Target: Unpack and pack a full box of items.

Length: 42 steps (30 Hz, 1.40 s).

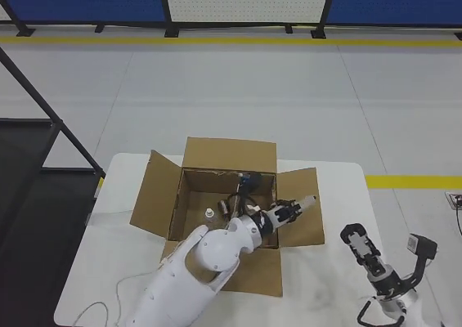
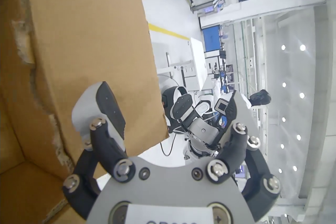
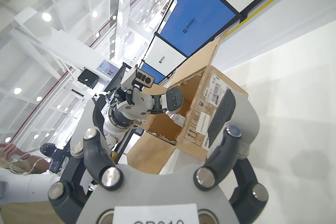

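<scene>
Top view: nearest the robot, the right gripper [image 1: 358, 239] hangs over the right corner of the white table [image 1: 329, 282], its jaws spread wide and holding nothing. Beyond it, the left gripper [image 1: 294, 209] hovers over the right edge of the open cardboard box [image 1: 231, 154], fingers [image 2: 110, 104] apart and empty, with one brown flap [image 2: 92, 38] just behind them. The box stands mid-table with all four flaps folded outward. Inside, a small white bottle [image 1: 209, 213] sits toward the left wall, while the left arm's dark wrist camera and cable hang above the box by the far wall. Farther off run pale floor, a yellow line [image 1: 214, 39] and blue panels [image 1: 83, 10].
</scene>
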{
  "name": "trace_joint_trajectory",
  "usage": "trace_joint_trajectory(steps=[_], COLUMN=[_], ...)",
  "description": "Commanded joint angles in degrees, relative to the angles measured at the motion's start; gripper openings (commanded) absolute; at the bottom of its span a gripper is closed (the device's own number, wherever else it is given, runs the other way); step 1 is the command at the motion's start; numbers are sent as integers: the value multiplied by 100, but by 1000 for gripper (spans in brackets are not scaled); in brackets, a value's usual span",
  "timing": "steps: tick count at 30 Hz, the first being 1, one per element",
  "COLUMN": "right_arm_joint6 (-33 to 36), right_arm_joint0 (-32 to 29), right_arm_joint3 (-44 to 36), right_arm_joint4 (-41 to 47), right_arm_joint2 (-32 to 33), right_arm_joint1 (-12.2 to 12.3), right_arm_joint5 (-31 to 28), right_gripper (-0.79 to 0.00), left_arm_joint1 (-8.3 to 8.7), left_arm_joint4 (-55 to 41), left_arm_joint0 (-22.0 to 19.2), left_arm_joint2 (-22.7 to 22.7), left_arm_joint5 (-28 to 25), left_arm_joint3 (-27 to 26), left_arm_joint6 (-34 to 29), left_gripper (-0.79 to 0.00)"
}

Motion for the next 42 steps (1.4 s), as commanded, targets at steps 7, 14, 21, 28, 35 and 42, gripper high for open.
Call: trace_joint_trajectory(steps=[7, 14, 21, 28, 35, 42], right_arm_joint6=[-611, -1174, -1341, -1341, -332, 839], right_arm_joint0=[110, 569, 630, 630, 1412, 2933], right_arm_joint3=[-916, -1051, -1030, -1030, -936, -194], right_arm_joint4=[-1476, -2811, -2854, -2854, -3892, -5085], right_arm_joint2=[-701, -1794, -1898, -1898, -2680, -3923], right_arm_joint1=[-76, -212, -238, -238, -275, -504], right_arm_joint5=[556, 1651, 1841, 1841, 1925, 2826], right_gripper=[0, 0, 0, 0, 0, 0], left_arm_joint1=[534, 726, 759, 759, 747, 759], left_arm_joint4=[935, 802, 648, 648, 316, -533], left_arm_joint0=[2838, 4873, 5359, 5359, 5337, 5833], left_arm_joint2=[-1748, -2928, -3164, -3164, -3472, -4782], left_arm_joint5=[-158, -1119, -1451, -1451, -1312, -1568], left_arm_joint3=[-2822, -3852, -3931, -3931, -3969, -4174], left_arm_joint6=[238, 539, 559, 559, 1033, 1678], left_gripper=[0, 0, 0, 0, 0, 0])
